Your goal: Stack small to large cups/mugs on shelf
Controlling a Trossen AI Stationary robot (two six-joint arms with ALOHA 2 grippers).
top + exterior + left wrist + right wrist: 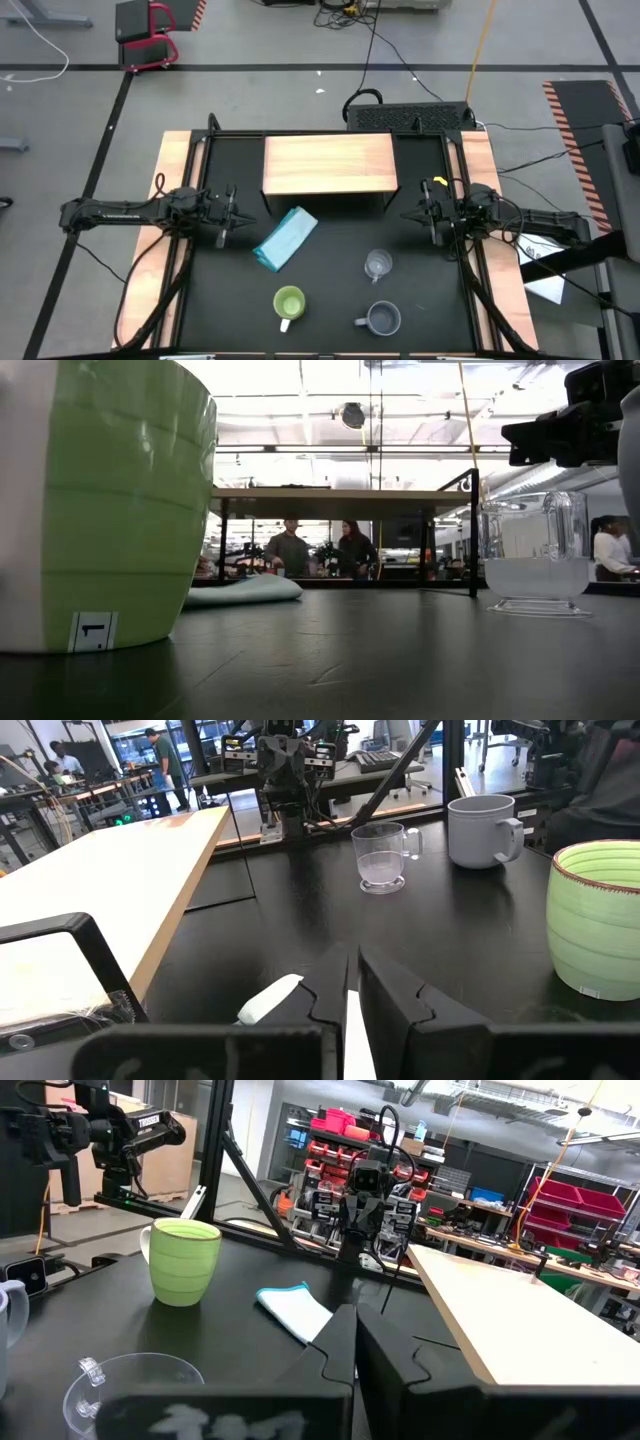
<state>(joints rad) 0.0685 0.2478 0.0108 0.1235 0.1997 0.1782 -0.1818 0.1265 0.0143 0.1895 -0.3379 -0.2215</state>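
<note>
Light-wood rectangular shelf (329, 164) at the table's back, bare on top, small clear glass cup (377, 265), grey-blue handled mug (382, 319) and lime-green mug with white handle (288, 304) on the black tabletop in front, light blue folded cloth (286, 239) beside them, left gripper (228, 216) nearly pressed together holding nothing, right gripper (424, 213) pressed together, empty, both flanking the shelf.

Folded cloth (286, 238) lies between shelf (330, 165) and 3 cups (378, 265).

Two dark jointed arms, black cables trailing; yellow tag near right hand (428, 210); angular black fingers (395, 995).
</note>
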